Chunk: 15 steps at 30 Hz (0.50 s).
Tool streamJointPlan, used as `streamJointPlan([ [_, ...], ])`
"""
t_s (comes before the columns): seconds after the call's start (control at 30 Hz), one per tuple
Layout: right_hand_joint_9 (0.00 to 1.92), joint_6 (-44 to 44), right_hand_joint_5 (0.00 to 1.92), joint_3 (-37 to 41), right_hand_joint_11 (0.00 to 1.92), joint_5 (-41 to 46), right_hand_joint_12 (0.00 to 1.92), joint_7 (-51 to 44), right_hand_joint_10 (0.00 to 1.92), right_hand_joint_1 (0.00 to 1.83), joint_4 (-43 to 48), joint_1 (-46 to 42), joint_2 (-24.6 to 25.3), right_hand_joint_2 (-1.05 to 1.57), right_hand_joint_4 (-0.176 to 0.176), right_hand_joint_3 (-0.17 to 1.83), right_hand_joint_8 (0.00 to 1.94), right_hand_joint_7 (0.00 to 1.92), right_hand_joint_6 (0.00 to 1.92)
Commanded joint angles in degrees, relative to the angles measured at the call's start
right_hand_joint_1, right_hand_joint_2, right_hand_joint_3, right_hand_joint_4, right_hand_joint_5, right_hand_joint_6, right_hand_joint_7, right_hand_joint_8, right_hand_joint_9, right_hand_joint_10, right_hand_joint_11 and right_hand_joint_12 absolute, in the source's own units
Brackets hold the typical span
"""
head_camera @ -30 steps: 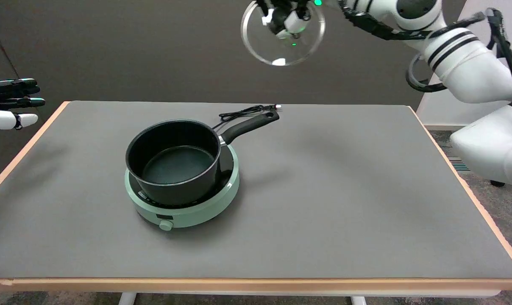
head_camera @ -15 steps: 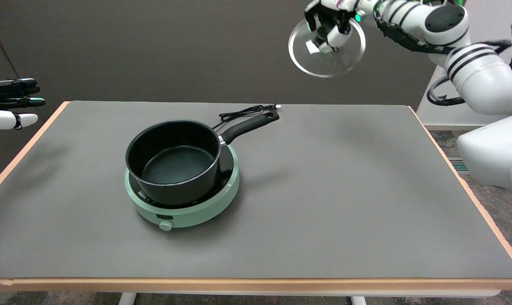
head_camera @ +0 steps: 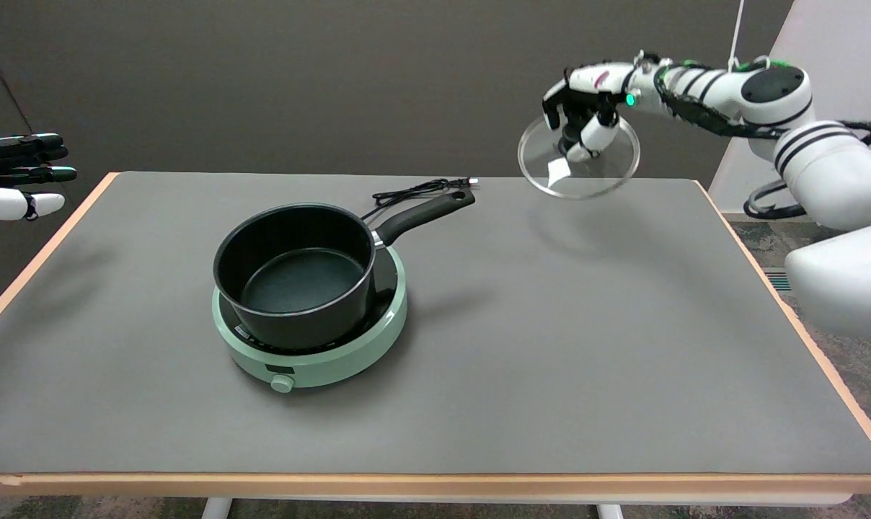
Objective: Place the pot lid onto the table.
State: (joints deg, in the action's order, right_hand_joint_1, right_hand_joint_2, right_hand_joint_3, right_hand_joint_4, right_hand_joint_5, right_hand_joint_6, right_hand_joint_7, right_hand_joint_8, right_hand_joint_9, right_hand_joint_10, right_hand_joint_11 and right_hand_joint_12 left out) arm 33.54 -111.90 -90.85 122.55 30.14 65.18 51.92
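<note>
Grey-topped desk (head_camera: pixel 551 346): black saucepan (head_camera: pixel 295 274) on mint-green round hotplate (head_camera: pixel 334 360). Right robot hand (head_camera: pixel 583 108) grasps clear round glass pot lid (head_camera: pixel 601 173) by its knob, above the desk's far right.

A black saucepan (head_camera: pixel 295 277) stands uncovered on a pale green round hotplate (head_camera: pixel 313 360), left of the middle of the scene. Its black handle (head_camera: pixel 425 213) points toward the far right, raised clear of the surface below. A small round knob (head_camera: pixel 283 383) sits on the near side of the hotplate's base. A thin black power cord (head_camera: pixel 414 191) lies coiled just beyond the handle, ending near the far edge.
</note>
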Motion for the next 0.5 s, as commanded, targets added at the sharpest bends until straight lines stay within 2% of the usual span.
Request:
streamJointPlan([
  [0.03, 0.82, 5.7, 0.53, 5.2, 0.41, 0.0, 1.92, 0.0, 1.49, 1.35, -3.2, -7.2, -1.6, 0.92, 0.176, 0.54, 1.36, 0.85, 1.37],
  [0.5, 0.82, 2.2, 0.5, 6.3, 0.43, 4.1, 1.92, -0.5, 1.53, 1.35, -2.4, -12.9, -1.1, 0.9, 0.176, 0.57, 1.35, 0.86, 1.41],
])
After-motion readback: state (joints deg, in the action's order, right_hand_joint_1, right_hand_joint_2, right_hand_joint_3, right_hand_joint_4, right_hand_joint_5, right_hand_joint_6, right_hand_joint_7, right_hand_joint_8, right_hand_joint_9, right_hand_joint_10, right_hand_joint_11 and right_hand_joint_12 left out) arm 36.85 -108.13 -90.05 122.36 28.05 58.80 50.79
